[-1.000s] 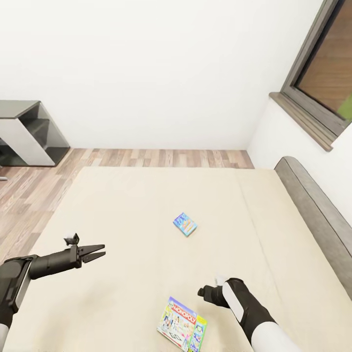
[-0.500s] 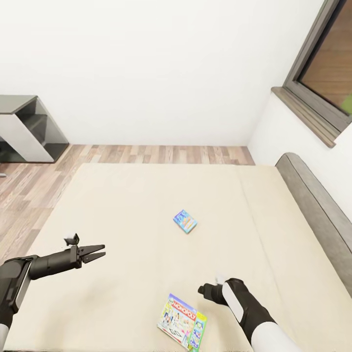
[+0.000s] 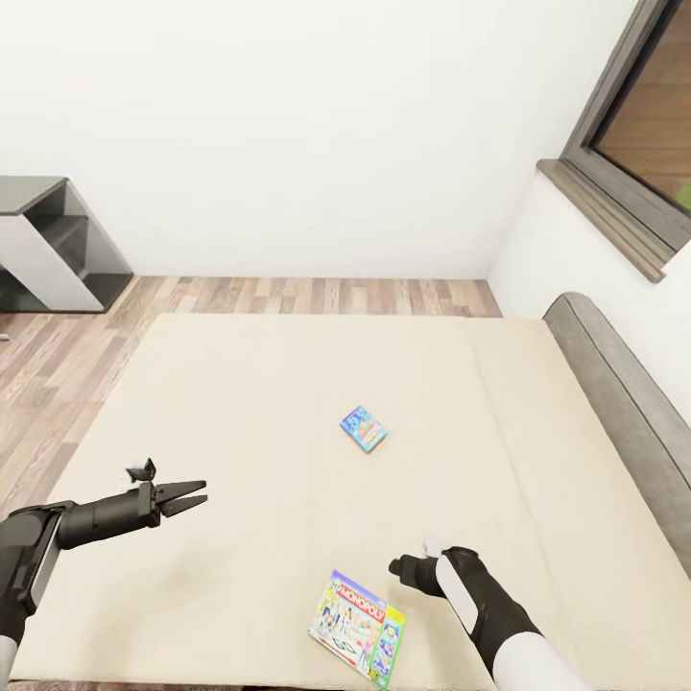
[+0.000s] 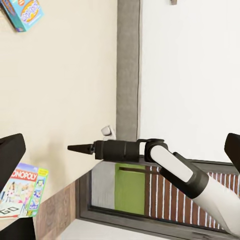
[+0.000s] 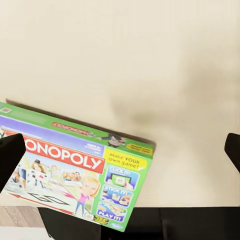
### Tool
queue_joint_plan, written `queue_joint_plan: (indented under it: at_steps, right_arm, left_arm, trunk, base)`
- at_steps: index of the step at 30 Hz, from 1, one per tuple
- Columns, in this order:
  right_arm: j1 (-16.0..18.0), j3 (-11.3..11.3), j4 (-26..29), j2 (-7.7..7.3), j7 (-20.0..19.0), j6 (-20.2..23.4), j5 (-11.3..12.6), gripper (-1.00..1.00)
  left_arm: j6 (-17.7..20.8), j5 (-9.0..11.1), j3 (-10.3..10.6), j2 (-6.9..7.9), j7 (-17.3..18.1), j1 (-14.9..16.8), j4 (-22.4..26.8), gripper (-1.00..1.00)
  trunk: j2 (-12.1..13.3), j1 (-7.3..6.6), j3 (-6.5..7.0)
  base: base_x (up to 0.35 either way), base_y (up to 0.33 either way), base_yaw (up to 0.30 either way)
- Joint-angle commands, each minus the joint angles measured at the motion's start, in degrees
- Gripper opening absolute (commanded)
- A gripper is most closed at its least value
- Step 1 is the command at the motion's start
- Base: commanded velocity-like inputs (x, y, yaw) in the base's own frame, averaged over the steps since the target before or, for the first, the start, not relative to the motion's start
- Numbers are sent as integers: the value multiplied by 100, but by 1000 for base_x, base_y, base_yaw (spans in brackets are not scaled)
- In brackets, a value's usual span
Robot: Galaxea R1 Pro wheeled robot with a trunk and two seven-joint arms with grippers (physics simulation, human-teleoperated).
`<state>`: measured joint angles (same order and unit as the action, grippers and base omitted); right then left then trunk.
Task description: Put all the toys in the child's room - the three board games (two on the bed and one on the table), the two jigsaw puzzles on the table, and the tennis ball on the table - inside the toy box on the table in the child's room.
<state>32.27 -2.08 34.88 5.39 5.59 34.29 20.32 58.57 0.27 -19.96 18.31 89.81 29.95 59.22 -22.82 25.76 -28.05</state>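
Note:
Two board games lie on the beige bed (image 3: pixel 240 403). The small blue one (image 3: pixel 363 429) sits mid-mattress and also shows in the left wrist view (image 4: pixel 22 12). The large green-edged Monopoly box (image 3: pixel 358 641) lies flat near the bed's front edge, just beside my right gripper (image 3: pixel 401 572). In the right wrist view this box (image 5: pixel 75 175) sits below the wide-apart fingers (image 5: pixel 11 157). My left gripper (image 3: pixel 190 497) hovers open over the mattress's left part, holding nothing. The toy box, jigsaw puzzles and tennis ball are out of view.
The table's low dark grey and white end unit (image 3: pixel 53 245) stands on the wood floor (image 3: pixel 307 296) at far left. A grey headboard (image 3: pixel 624 384) runs along the bed's right side. Above it is a grey-framed window (image 3: pixel 638 125). A white wall lies beyond the bed.
The whole picture has shifted, so the camera moved: bed and games sit slightly higher in view and the bed's front edge now shows. Both arms keep their pose and the games lie as before.

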Motion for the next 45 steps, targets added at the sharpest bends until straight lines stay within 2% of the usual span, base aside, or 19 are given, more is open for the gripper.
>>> queue_joint_plan:
  at_steps: [1,27,38,45]
  right_arm:
    - [1,-23,10,-2,58,6,60,100]
    - [-1,-29,10,-2,47,-275,78,100]
    - [0,-14,5,0,-184,-227,99,100]
    - [6,-4,4,6,-268,-15,126,100]
  left_arm:
    - [60,0,1,2,19,2,2,100]
    - [51,-9,1,-4,19,2,2,100]
    - [49,-9,1,-3,19,2,2,100]
    - [50,-9,1,-3,19,2,2,100]
  trunk:
    - [-10,3,-18]
    - [-10,3,-264]
    - [-10,3,-368]
    - [-10,3,-434]
  base:
    - [0,0,0]
    - [0,0,0]
    - [0,0,0]
    - [0,0,0]
